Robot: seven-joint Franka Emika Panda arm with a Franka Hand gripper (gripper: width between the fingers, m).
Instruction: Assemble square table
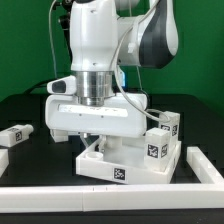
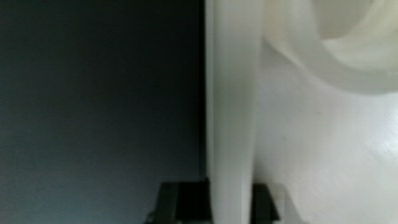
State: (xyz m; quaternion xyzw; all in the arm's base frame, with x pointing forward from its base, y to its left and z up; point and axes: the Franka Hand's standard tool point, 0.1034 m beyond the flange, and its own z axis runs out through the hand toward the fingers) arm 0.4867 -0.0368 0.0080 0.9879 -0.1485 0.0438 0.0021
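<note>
In the exterior view we see the white arm [image 1: 100, 40] reaching straight down over the middle of the frame. Its claw [image 1: 95, 147] is lowered onto the square table panel [image 1: 135, 162]. The panel lies on the black bench [image 1: 30, 165] just below the frame's centre, and black-and-white tags show on its front wall and on its right corner. The arm's wide hand hides much of the panel's left and rear part.

In the wrist view the claw [image 2: 222, 205] is clenched on the panel's raised rim [image 2: 224, 100]. A dark fingertip [image 2: 178, 205] sits close on each side of the thin white wall, and we see no gap between pad and plastic. Beyond the rim on one side lies the dark bench [image 2: 89, 110], and on the other the pale inner face of the panel [image 2: 320, 150], blurred by closeness.

One leg post [image 1: 15, 133] lies on its side on the bench at the left edge of the exterior frame, well apart from the panel. A second leg post [image 1: 165, 124] stands upright at the panel's right rear corner, right of the hand. We cannot tell whether it is seated in the corner.

A long border bar [image 1: 90, 193] runs along the lower part of the frame in front of the panel, and a second bar [image 1: 205, 166] runs up the lower right.
</note>
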